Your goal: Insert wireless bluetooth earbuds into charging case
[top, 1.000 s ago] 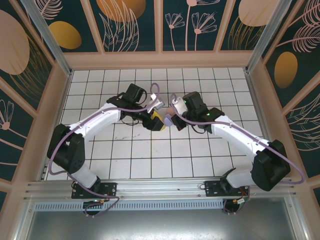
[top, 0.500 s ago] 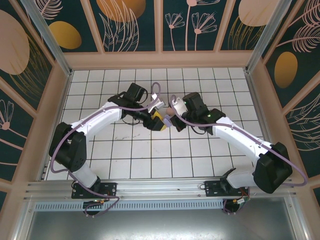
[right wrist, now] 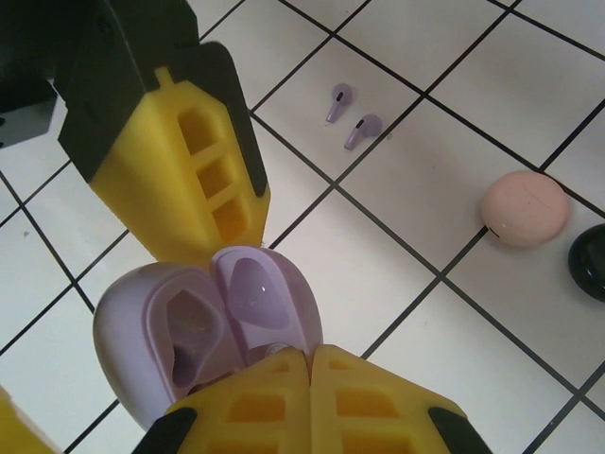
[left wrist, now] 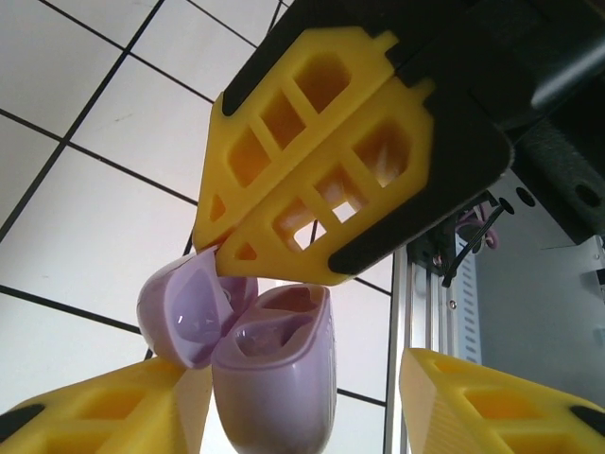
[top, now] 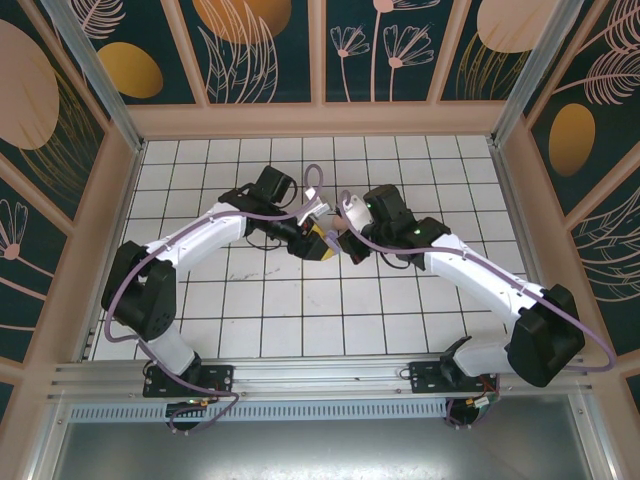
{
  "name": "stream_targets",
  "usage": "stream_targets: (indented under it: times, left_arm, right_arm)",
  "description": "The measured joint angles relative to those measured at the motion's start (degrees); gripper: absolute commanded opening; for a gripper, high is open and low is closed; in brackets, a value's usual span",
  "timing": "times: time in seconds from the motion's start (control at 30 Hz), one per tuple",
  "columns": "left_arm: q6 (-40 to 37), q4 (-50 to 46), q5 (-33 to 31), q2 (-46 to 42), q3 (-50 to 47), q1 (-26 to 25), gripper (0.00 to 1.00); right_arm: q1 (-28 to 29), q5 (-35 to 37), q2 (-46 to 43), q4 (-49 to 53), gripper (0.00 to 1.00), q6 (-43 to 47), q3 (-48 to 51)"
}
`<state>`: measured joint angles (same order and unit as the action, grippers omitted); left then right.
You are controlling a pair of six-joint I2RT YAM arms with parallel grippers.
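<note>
Right wrist: right gripper (right wrist: 307, 355) closed, tips at case (right wrist: 142, 331) lid (right wrist: 260, 288); left gripper (left wrist: 293, 397) apart, flanking case; an uneven squeeze may twist case or knock lid shut.

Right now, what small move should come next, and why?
Probably the left end effector should close on the open lilac charging case. Its fingers stand apart beside the case, which the right end effector pinches by the lid. The wells look empty, and two lilac earbuds lie on the tile; freeing the right one lets it fetch them.
</note>
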<state>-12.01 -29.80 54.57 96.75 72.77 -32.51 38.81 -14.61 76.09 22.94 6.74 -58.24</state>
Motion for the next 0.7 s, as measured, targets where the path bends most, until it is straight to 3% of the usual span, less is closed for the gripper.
stream_targets:
  times: [0.3, 0.67, 0.7]
  left_arm:
    - [0.0, 0.0, 0.7, 0.1, 0.0, 0.0, 0.37]
    - [0.3, 0.1, 1.1, 0.1, 0.0, 0.3, 0.09]
    - [0.5, 0.3, 1.2, 0.1, 0.0, 0.3, 0.07]
  right_arm:
    - [0.2, 0.0, 0.0, 0.0, 0.00, 0.0, -0.5]
    - [0.3, 0.0, -0.4, -0.1, 0.00, -0.1, -0.6]
    - [0.3, 0.2, -0.4, -0.1, 0.08, -0.2, -0.6]
